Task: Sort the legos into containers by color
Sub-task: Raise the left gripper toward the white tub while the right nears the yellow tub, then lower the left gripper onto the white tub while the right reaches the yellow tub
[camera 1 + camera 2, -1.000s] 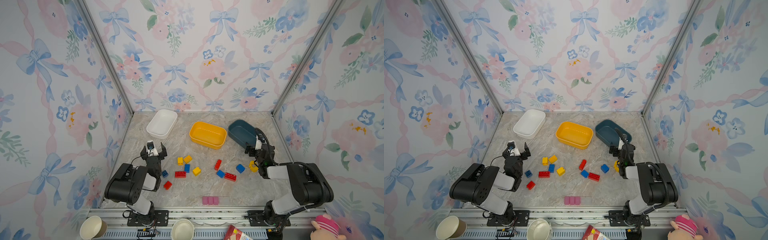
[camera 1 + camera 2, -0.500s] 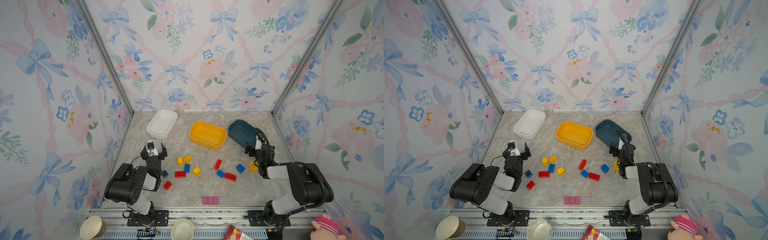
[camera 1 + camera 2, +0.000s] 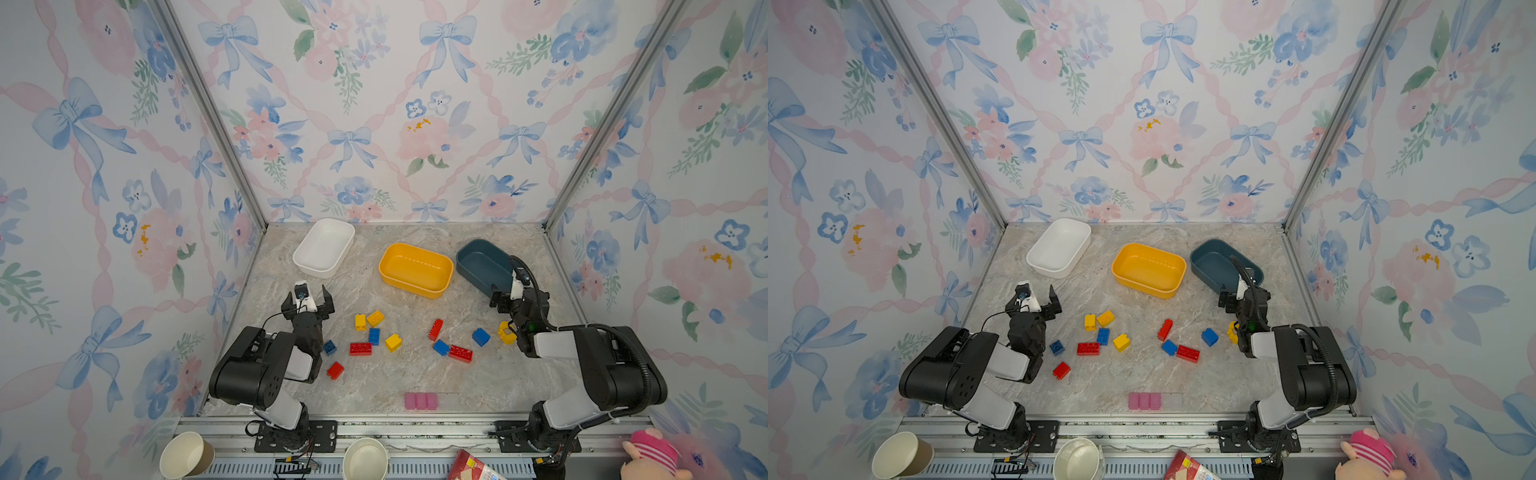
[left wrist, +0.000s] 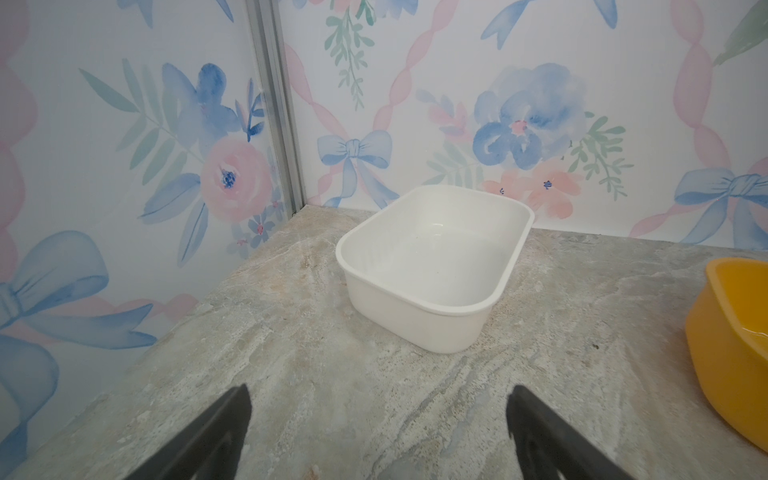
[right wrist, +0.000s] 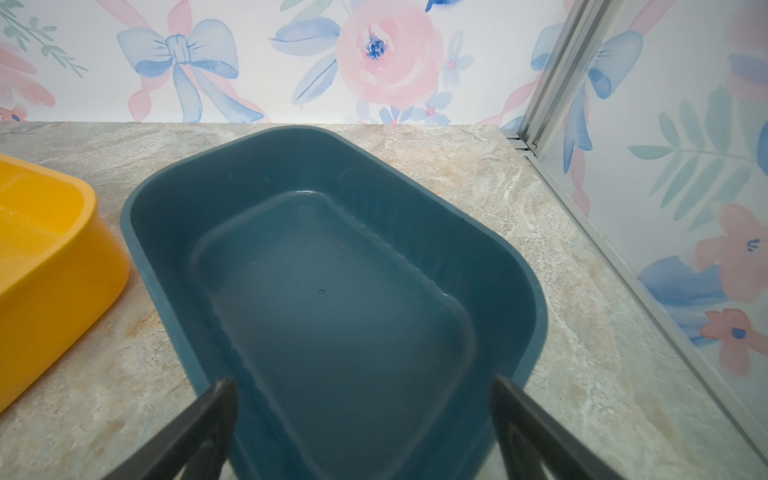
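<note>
Several legos in red, yellow and blue lie scattered mid-table, among them a red brick (image 3: 360,348), a blue brick (image 3: 481,336) and a yellow brick (image 3: 393,342). Behind them stand the empty containers: a white tub (image 3: 324,247) (image 4: 432,266), a yellow tub (image 3: 415,270) (image 3: 1148,268) and a teal tub (image 3: 482,262) (image 5: 332,291). My left gripper (image 3: 308,296) (image 4: 378,399) is open over bare table, short of the white tub. My right gripper (image 3: 509,291) (image 5: 361,390) is open at the teal tub's near end, holding nothing. A yellow brick (image 3: 506,332) sits beside the right arm.
A pale-pink segmented strip (image 3: 420,401) lies near the front edge. Two paper cups (image 3: 185,455) (image 3: 365,459) and a plush toy (image 3: 648,457) sit below the table front. Wallpapered walls close in three sides.
</note>
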Controlling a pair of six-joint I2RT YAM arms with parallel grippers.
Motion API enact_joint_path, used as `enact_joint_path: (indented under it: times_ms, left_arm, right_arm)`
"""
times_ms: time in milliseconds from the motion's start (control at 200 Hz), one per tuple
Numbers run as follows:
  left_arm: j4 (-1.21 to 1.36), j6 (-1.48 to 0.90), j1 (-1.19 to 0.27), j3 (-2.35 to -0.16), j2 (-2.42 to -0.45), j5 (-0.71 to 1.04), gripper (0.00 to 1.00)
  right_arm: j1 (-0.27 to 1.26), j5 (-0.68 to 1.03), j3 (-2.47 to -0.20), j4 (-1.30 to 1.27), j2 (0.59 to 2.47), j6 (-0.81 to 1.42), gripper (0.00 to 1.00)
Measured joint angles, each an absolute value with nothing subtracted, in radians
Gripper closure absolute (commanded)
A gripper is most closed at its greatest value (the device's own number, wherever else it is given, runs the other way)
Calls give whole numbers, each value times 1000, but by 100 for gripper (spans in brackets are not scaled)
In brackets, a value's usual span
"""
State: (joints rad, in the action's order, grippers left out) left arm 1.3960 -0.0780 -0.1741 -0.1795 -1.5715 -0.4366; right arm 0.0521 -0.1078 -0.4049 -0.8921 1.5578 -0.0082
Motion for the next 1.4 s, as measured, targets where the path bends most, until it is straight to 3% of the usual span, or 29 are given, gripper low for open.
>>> enact_joint_path:
  times_ms: [330,590,800,1055,1400]
  left_arm:
    - [1363,-73,-178,-181,-1548,-445,2]
    - [967,-52,-202,-427,-1355,-453,2]
    - [495,-89,-176,-944,-1559,-321,3]
    - [-2,-135,-169,-1441,-1875,-200,12]
    - [-316,-170,-164,-1615,-2051,-155,20]
  right_arm:
    - [55,-117,-405,-878,1545,-8,3]
    - [128,-224,-522,-475,1266,8,3]
    - [239,-302,-680,-116,1127,69,3]
    - [315,-329,-817,168,1123,118,3]
    - [381,-325,-896,304,1194,154,3]
